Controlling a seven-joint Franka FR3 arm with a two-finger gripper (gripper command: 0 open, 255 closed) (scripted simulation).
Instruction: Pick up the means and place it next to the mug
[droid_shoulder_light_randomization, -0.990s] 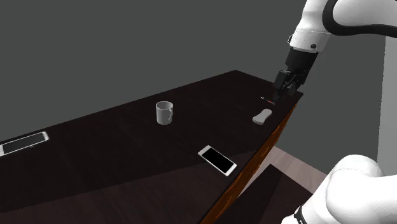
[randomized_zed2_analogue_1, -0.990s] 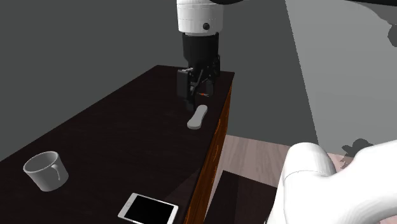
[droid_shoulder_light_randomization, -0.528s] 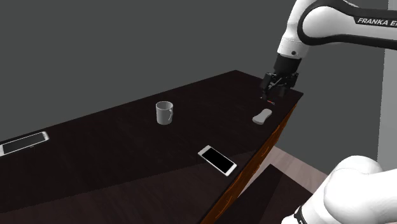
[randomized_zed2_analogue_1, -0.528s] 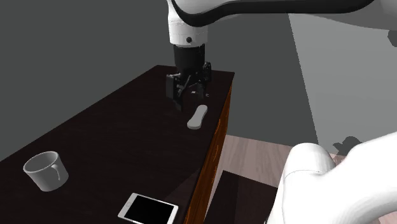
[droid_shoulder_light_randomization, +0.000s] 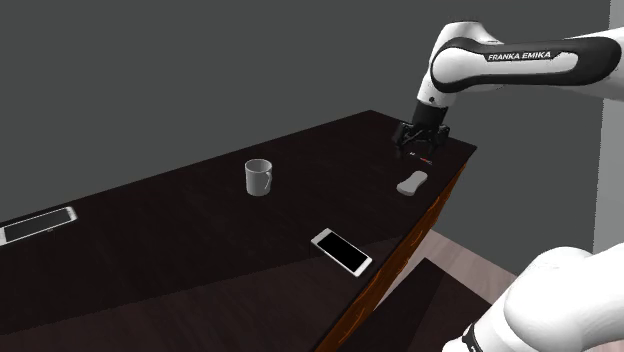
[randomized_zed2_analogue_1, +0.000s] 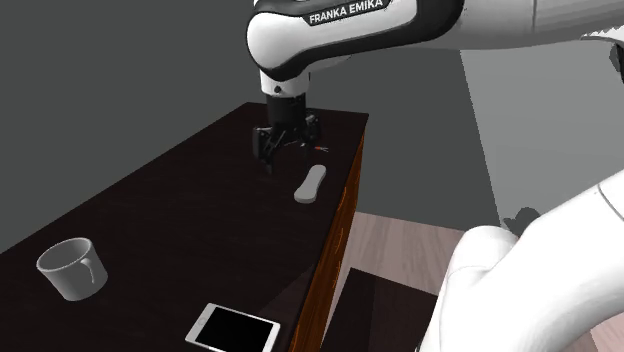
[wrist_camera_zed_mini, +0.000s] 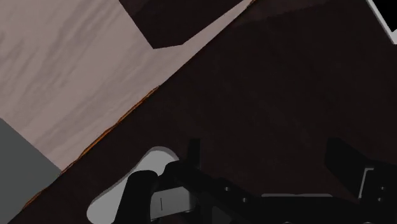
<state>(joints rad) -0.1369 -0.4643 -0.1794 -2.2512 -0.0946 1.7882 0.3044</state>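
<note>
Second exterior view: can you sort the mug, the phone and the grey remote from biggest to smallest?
1. The phone and the mug look about alike. Both are near the camera, so I won't rank them.
2. The grey remote looks smallest, but it lies farther away.

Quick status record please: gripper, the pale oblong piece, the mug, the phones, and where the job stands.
gripper: open, low over the corner of the table, holding nothing
oblong light grey object: flat near the table's edge, beside the gripper, not between its fingers
mug: upright, well apart from the oblong light grey object
phone: face up near the edge
second phone: at the shoulder view's left end
job: pick not yet done
</note>
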